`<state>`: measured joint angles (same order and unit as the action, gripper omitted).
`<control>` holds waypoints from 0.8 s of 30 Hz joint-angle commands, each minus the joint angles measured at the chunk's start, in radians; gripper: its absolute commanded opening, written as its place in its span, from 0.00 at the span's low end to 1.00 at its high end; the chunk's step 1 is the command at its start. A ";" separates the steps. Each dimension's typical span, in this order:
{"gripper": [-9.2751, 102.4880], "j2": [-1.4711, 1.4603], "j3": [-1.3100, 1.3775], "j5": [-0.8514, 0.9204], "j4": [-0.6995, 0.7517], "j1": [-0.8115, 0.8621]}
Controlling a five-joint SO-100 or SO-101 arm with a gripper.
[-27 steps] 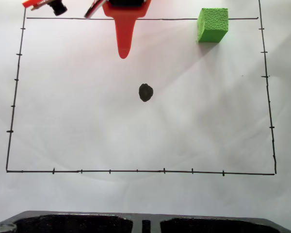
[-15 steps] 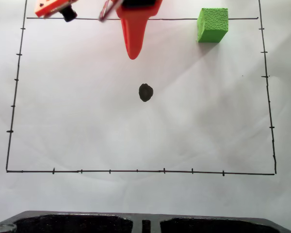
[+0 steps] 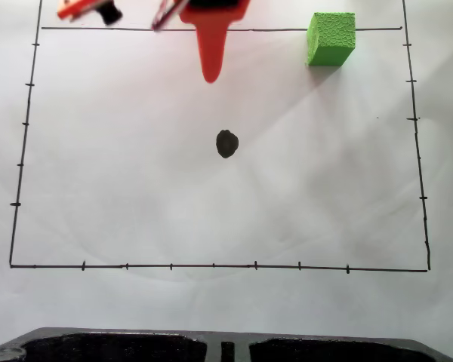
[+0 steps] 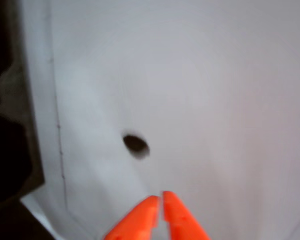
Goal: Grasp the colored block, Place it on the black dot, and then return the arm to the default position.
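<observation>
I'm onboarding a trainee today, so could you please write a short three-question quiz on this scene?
1. True or false: the green block sits on the black dot.
2. In the fixed view, the block is in which corner? A top right, B bottom left.
3. Fill in: in the wrist view the gripper tips are nearly ____.

Key: 1 false, they lie apart. 2 A. 3 closed, holding nothing.

white paper with a black ruled border, dark tray below
</observation>
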<state>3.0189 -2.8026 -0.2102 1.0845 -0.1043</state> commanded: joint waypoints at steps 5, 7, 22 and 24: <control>0.08 -0.250 0.314 -0.176 0.176 -0.104; 0.08 -0.299 0.330 -0.161 0.206 -0.147; 0.08 -0.811 0.693 -0.476 0.394 -0.508; 0.08 -0.844 0.750 -0.512 0.388 -0.563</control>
<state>2.1921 -2.1445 -0.6903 1.4726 -0.6151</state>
